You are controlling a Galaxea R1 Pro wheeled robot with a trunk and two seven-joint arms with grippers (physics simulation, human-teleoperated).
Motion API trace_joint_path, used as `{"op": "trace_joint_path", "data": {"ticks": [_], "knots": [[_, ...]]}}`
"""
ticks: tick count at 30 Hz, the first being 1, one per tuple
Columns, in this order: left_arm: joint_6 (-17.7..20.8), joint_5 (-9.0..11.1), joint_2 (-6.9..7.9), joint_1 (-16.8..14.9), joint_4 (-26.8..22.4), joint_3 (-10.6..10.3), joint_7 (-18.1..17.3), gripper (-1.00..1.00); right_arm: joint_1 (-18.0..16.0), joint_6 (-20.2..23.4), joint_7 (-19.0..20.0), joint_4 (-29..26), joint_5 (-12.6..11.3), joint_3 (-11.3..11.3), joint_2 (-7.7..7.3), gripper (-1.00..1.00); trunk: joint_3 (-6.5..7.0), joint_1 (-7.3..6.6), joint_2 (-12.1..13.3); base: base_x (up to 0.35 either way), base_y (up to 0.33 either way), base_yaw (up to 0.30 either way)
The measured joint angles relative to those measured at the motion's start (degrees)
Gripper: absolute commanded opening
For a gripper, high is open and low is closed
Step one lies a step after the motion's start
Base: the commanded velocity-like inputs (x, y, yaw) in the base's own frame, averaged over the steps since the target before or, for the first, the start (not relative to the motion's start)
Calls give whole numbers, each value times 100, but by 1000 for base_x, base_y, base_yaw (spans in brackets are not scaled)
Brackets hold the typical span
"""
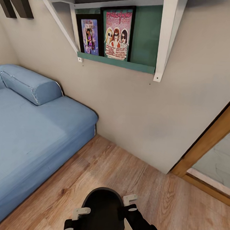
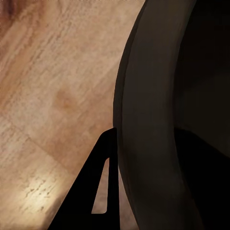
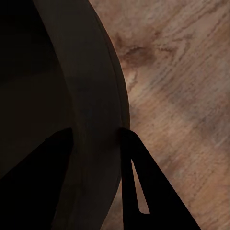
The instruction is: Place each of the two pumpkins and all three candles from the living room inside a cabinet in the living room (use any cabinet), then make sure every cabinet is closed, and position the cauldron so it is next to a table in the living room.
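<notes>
Blue sofa [image 1: 29,130] cut off at left edge. Above the wooden floor [image 1: 177,207], black cauldron [image 1: 104,209], lower part out of frame. Left hand [image 2: 112,158] and right hand [image 3: 96,143] each clamped over its rim, inner fingers lost in darkness.

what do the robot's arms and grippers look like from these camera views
The arms are black, glossy and bulky at the wrists. The left gripper and right gripper carry pale grey-white, blocky finger pieces with rounded ends. Up close, each finger is a flat black triangular blade with a narrow slot cut through it. No cables or markings are visible.
</notes>
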Motion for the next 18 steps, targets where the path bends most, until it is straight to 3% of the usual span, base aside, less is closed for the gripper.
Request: {"op": "trace_joint_path", "data": {"ticks": [6, 18], "knots": [[-1, -49, 37, -1, -55, -71, 65, -100, 2, -217, 4, 89, -134, 34, 1, -100, 0, 0, 0, 0, 0, 0], [-2, -117, 49, -2, -64, -30, 24, -100, 2, -262, 10, 110, -79, -2, 28, -100, 0, 0, 0, 0, 0, -14]]}}
